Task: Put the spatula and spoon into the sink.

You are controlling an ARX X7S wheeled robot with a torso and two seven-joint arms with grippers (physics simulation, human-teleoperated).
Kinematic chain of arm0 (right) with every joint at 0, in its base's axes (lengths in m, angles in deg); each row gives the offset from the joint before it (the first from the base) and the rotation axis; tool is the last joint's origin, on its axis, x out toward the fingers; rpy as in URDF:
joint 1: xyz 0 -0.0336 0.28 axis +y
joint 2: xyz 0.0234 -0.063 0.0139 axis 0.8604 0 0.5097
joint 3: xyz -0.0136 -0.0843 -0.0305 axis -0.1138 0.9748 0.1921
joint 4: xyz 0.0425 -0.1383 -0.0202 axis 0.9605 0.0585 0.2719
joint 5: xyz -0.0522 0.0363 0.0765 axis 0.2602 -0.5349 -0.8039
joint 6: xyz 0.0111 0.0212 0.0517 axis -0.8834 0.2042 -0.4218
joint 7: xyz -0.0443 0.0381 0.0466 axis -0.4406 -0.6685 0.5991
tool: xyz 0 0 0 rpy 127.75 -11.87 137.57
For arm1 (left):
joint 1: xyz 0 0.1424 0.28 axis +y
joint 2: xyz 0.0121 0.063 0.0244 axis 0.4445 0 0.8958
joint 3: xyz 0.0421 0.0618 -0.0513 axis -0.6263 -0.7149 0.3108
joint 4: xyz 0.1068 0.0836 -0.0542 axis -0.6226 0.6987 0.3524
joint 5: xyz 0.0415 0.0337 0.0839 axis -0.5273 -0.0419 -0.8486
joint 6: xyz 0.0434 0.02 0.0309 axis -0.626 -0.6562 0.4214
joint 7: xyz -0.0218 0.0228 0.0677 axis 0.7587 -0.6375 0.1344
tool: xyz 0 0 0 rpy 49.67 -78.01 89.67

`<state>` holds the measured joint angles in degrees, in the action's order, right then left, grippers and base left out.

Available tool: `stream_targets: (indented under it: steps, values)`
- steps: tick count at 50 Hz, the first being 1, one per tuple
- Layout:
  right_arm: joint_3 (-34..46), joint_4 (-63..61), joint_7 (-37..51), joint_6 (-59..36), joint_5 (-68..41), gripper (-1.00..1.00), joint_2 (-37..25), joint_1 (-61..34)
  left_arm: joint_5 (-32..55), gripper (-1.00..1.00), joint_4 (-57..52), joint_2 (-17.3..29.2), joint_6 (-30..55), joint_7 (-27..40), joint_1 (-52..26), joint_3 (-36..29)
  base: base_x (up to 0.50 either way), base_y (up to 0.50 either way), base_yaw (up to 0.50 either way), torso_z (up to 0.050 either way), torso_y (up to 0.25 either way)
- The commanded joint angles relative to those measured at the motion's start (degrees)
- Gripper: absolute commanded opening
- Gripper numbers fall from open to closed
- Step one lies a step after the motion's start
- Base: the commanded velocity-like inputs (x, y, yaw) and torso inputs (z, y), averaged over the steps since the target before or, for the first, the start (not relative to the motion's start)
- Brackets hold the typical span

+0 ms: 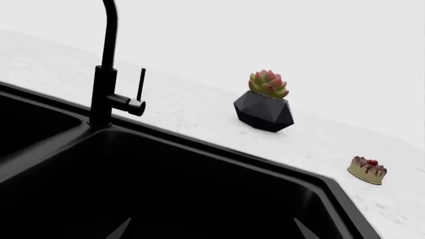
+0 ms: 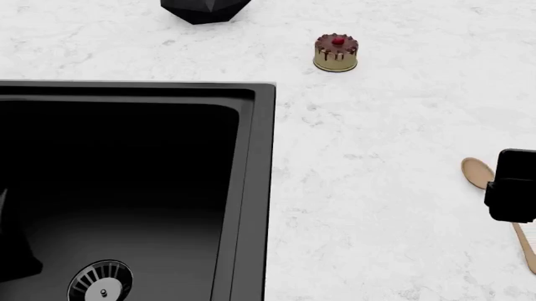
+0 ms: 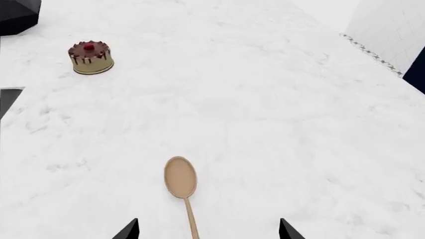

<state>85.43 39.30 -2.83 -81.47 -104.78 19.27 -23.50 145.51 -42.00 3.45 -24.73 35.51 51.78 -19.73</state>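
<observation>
your right gripper (image 3: 207, 230) hangs over the white counter (image 2: 377, 188) with its two fingertips (image 3: 127, 230) spread wide and nothing between them; the spoon (image 3: 180, 180) lies flat just ahead, its thin handle running back into the gap and its oval bowl pointing toward the little cake (image 3: 91, 57). in the head view the spoon is well to the right of the sink (image 2: 251, 188), partly covered by your right arm. the left gripper (image 1: 209, 230) hangs over a basin, tips apart, holding nothing as far as the wrist view shows. the spatula is not visible in any view, so i can't tell you where it is. the risks as i judge them: the handle is thin and lies flat on the stone, so closing too high will miss it, and coming down off-centre could let one tip nudge it and spin the spoon away. pinching near the end of the handle may let the bowl end droop and swing during the carry. keep the spoon above the sink's raised rim on the way over, or it may catch and drop onto the counter.
</observation>
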Motion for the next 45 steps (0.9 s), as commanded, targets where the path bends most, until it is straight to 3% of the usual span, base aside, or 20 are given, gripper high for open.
stream_targets:
  steps: [1,45]
  values:
    - [5.9,7.5,-8.6,0.0,10.0,1.0,5.6,-4.6,-1.4,1.0,0.2,-1.3,1.5,-1.3,-0.5,1.1,0.0,0.0,0.0,0.0,0.0]
    - [17.0,25.9,-21.8,12.0,25.2,1.0,15.1,-0.6,-1.6,1.0,1.8,-1.8,0.5,-2.8,0.5,1.3,0.0,0.0,0.0,0.0,0.0]
